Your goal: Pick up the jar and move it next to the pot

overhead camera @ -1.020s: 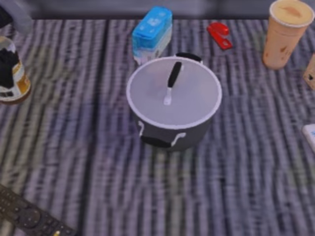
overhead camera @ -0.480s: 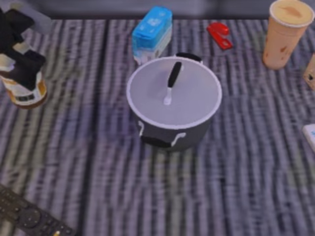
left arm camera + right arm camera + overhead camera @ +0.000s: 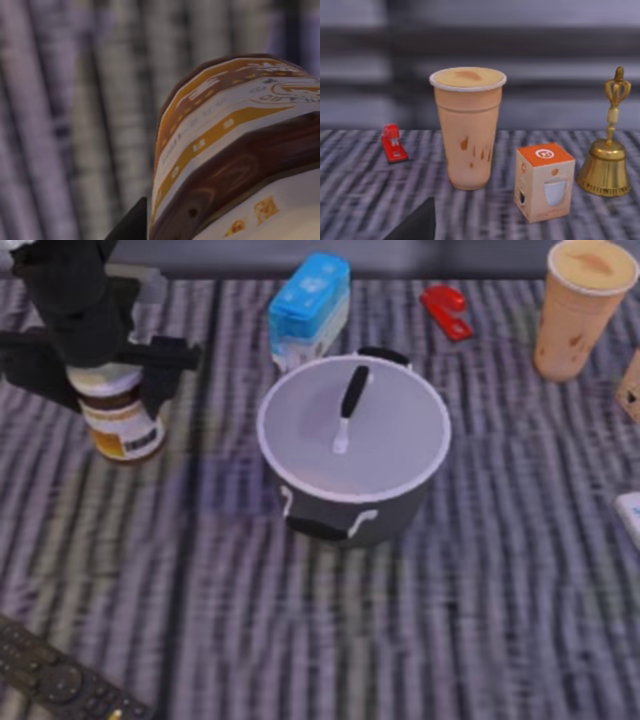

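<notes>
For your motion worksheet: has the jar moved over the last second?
Yes. Held by the left claw, the jar has travelled rightward, toward the pot.

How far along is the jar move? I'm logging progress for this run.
Done: the left pincer has the jar gripped by its lid. In hand: it hangs left of the pot, clearly apart from it. Left: bring it beside the pot and let go. The right arm is outside the top view.

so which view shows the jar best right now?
Top view: the jar shows with its surroundings, held by the left end effector, left of the pot. Left wrist view shows only its label and brown contents, very close. Right wrist view doesn't show it.
</notes>
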`<action>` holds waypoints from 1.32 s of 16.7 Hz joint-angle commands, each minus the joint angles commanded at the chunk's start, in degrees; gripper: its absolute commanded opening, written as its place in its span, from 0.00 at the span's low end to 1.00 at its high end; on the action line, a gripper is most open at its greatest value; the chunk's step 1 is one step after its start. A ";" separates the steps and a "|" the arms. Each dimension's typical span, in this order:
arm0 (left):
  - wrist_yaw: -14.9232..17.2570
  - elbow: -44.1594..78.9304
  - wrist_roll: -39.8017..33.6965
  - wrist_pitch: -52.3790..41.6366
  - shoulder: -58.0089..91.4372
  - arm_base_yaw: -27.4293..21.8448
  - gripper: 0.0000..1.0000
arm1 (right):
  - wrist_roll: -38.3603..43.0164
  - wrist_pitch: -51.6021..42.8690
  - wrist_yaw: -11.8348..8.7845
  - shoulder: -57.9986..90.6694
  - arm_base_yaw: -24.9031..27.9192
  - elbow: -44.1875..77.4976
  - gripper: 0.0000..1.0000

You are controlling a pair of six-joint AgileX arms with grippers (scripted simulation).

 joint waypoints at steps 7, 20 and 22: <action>-1.61 -2.25 -13.19 2.51 0.52 -4.50 0.00 | 0.00 0.00 0.00 0.00 0.00 0.00 1.00; -1.55 -8.97 -12.76 12.34 3.61 -4.11 0.00 | 0.00 0.00 0.00 0.00 0.00 0.00 1.00; -1.55 -8.97 -12.76 12.34 3.61 -4.11 0.00 | 0.00 0.00 0.00 0.00 0.00 0.00 1.00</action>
